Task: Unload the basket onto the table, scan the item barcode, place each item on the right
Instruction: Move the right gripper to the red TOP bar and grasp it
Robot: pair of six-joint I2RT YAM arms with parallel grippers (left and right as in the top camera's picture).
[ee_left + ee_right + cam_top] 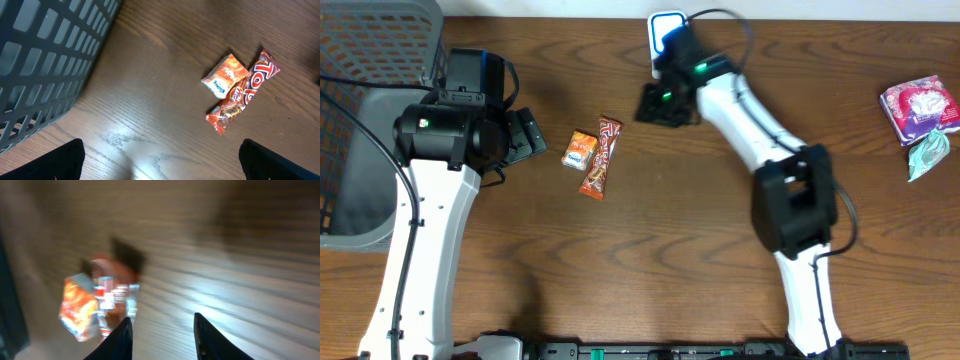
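A small orange and white snack packet (579, 150) (224, 75) and a red candy bar (601, 155) (243, 91) lie side by side on the wooden table, left of centre. My left gripper (540, 138) (162, 167) hovers just left of them, open wide, with bare table between its fingers. My right gripper (646, 104) (162, 340) is at the back centre, right of the two snacks. Its jaws stand apart over bare wood. The right wrist view is motion-blurred and shows both snacks (95, 305) at the left. A white device with a blue face (667, 30) sits at the back edge behind the right gripper.
A grey mesh basket (360, 60) (45, 60) fills the far left corner beside the left arm. A pink and purple packet (918, 108) and a teal packet (927, 155) lie at the far right.
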